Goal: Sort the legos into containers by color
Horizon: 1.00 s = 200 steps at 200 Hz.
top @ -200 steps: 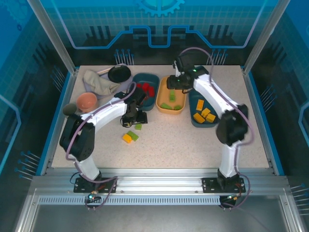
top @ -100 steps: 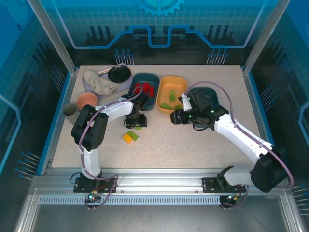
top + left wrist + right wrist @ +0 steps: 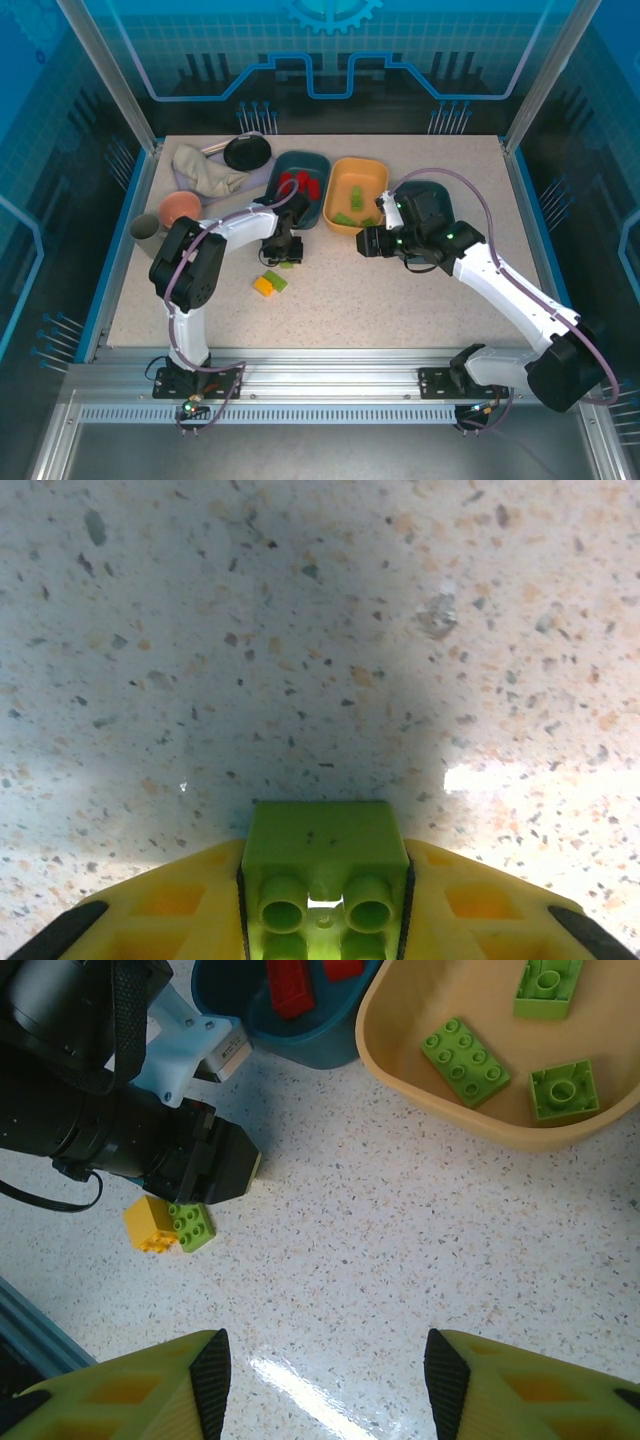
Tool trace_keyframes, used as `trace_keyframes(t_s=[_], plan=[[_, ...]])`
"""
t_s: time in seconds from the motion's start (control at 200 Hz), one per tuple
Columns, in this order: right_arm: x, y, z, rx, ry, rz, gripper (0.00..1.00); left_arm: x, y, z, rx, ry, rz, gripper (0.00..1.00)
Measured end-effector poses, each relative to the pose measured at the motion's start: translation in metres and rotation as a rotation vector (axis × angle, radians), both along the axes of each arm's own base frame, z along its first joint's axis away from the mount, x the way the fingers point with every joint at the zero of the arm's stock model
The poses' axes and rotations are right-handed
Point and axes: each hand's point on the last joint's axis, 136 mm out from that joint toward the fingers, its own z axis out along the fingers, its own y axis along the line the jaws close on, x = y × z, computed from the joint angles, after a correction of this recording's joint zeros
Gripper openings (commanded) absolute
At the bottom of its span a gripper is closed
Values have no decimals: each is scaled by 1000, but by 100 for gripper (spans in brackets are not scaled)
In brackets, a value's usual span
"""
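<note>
Since the earlier frame, the left gripper [image 3: 325, 925] has closed and the right arm has swung from above the yellow-orange tub [image 3: 370, 180] to a position in front of it. The left gripper is now clamped on a light green lego brick [image 3: 322, 845], studs facing the wrist camera, just above the speckled counter [image 3: 400, 300]. The right gripper [image 3: 325, 1380] is apart, with nothing between its fingers, and hangs over bare counter.

Near the left gripper, an orange-yellow brick [image 3: 150, 1225] and a second green brick [image 3: 192, 1226] lie touching on the counter. Behind the left gripper, the dark teal tub [image 3: 310, 160] holds red bricks [image 3: 298, 182]. Beside that tub, the yellow-orange tub holds three green bricks [image 3: 465, 1048].
</note>
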Motion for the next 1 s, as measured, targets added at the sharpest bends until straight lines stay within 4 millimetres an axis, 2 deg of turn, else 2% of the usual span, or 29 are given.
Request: trace_keyframes(t_s=[0.095,0.165,0.375,0.43,0.49,0.595,0.775,0.9,1.0], plan=[[4,-2,3,21,0,-18,56,-4,-6,13,-5,-8,-4,32],[14,-7,9,58,-10,-57,57,0,-18,33,-23,-37,-14,32],[56,-29,24,210,-38,-216,57,53,-78,121,-161,-250,-47,32],[65,-31,22,233,-24,-241,57,68,-92,138,-190,-294,-52,32],[75,-32,19,246,-5,-264,57,87,-104,147,-210,-326,-53,32],[93,-37,15,279,29,-307,57,116,-123,145,-225,-351,-53,32],[116,-48,16,345,56,-372,58,160,-145,110,-199,-367,-42,32],[122,-52,15,371,76,-401,58,175,-148,86,-170,-368,-33,33],[122,-51,16,384,88,-404,58,179,-145,70,-145,-355,-24,34]])
